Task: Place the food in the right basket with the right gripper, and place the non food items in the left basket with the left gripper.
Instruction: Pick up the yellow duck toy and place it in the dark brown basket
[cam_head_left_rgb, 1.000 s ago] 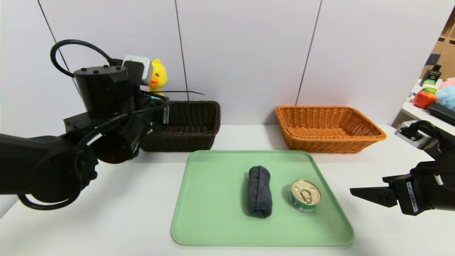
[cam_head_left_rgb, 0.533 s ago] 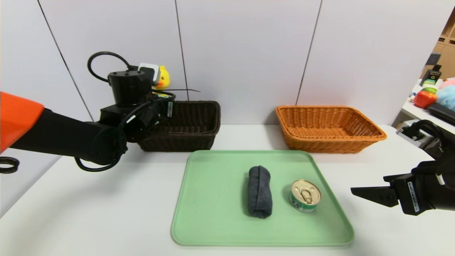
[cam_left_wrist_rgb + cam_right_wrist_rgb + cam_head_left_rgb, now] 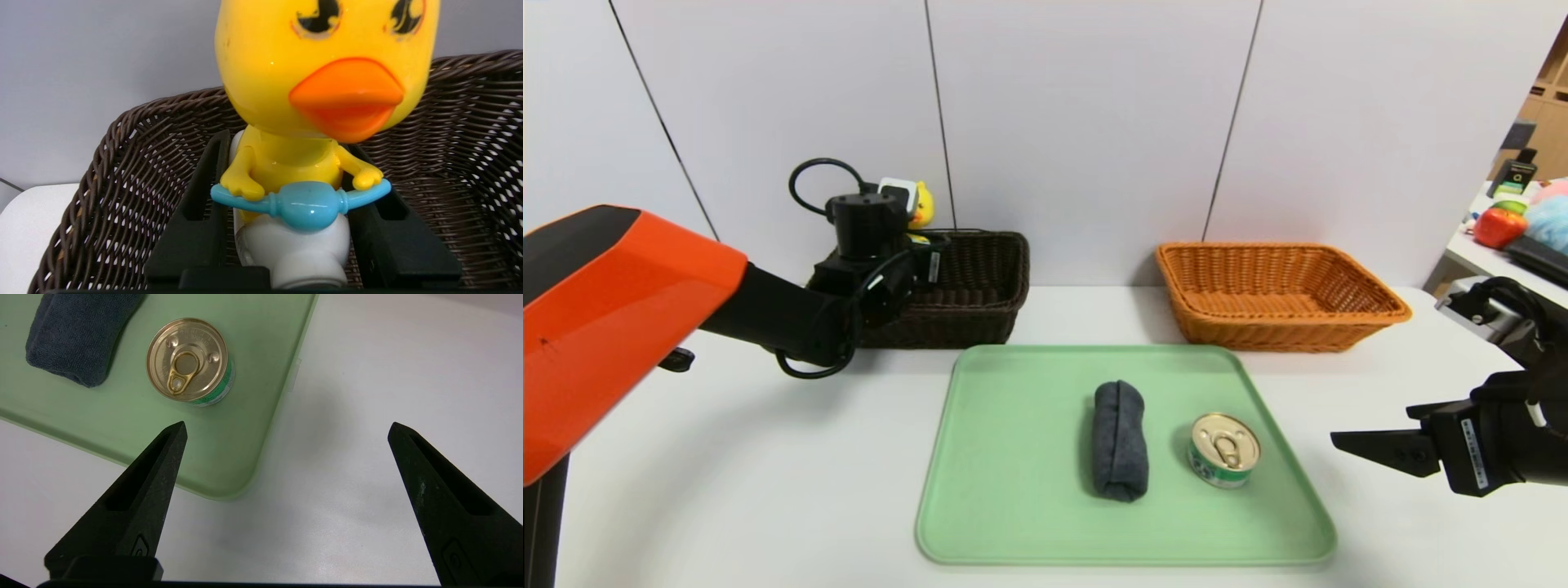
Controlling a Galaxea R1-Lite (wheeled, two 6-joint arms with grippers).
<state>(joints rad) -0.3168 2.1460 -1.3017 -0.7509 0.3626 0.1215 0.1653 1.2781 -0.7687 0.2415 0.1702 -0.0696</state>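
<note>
From here, the left gripper (image 3: 288,175), partly open, grips the duck (image 3: 294,163) at the dark basket (image 3: 968,322), seemingly ready to lower and release it; the right gripper (image 3: 288,430) waits wide open and empty beside the tray (image 3: 1013,490).

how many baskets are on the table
2. The dark brown basket stands behind the tray's left side, partly hidden by the left arm; the orange basket stands behind its right side.

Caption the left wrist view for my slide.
Left hand grips the yellow duck toy over the dark woven basket.
</note>
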